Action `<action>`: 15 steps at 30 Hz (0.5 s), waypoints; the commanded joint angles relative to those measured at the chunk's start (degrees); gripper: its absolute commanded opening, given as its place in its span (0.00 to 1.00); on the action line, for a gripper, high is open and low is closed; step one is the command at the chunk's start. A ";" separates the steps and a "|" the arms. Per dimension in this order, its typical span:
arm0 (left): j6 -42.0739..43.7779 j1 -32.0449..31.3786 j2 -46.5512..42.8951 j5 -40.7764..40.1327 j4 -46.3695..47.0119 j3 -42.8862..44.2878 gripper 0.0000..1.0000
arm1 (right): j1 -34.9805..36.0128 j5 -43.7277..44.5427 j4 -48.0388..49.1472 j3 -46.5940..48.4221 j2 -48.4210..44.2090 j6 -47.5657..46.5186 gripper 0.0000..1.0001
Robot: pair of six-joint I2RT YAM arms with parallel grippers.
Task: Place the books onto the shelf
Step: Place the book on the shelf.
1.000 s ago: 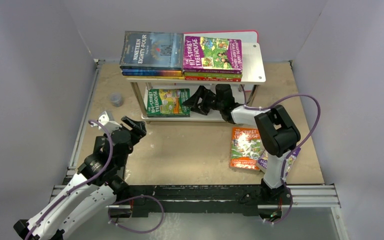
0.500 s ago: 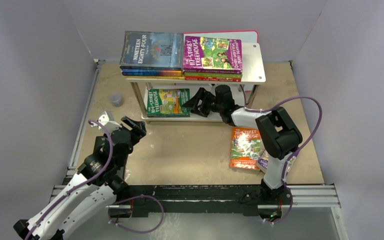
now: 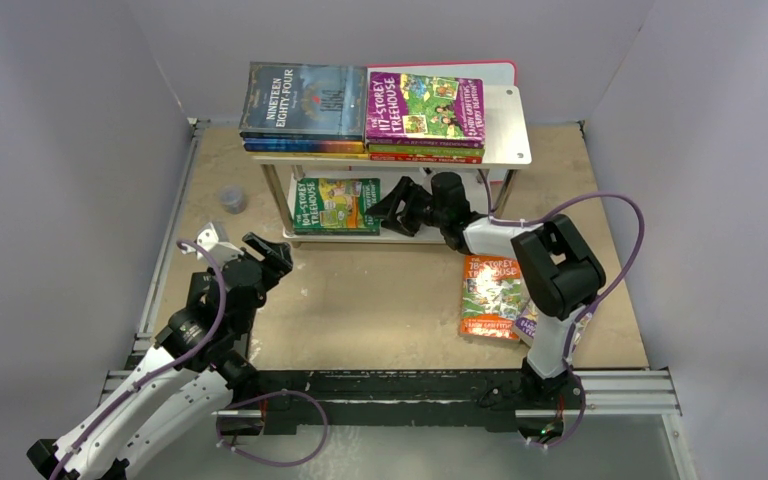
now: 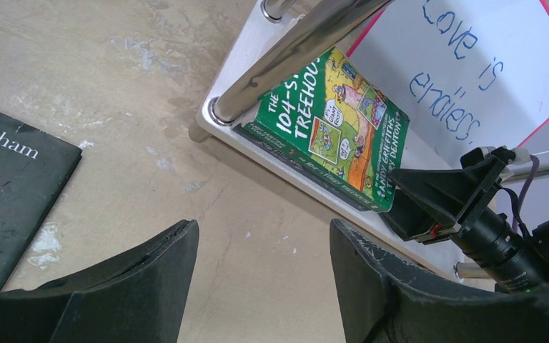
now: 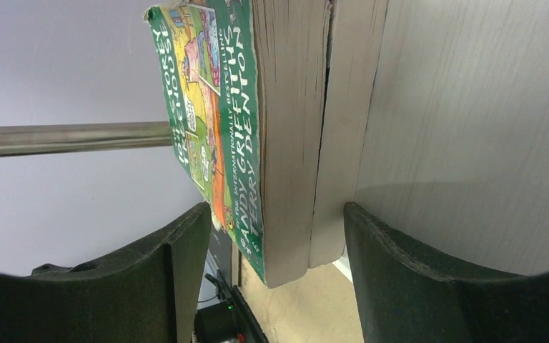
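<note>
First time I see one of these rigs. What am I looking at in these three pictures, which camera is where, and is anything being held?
Two robot arms bolted to a table, each ending in a two-finger pincer. The wide picture looks down from above and behind; the other two come from wrist cameras, so the dark shapes at the bottom are that arm's own fingers. A small two-tier shelf stands on the table. Its top board carries two stacks, topped by Nineteen Eighty-Four and a purple Treehouse book; a green Treehouse book lies on the lower board. An orange book and a black book lie on the table. The left pincer is open and empty. The right pincer stands open at the green book's edge; no grip shows.
</note>
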 commanded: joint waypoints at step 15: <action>-0.65 0.07 0.65 -0.70 0.76 -0.07 0.66 | 3.76 -0.99 -0.80 -1.26 -4.57 1.83 0.69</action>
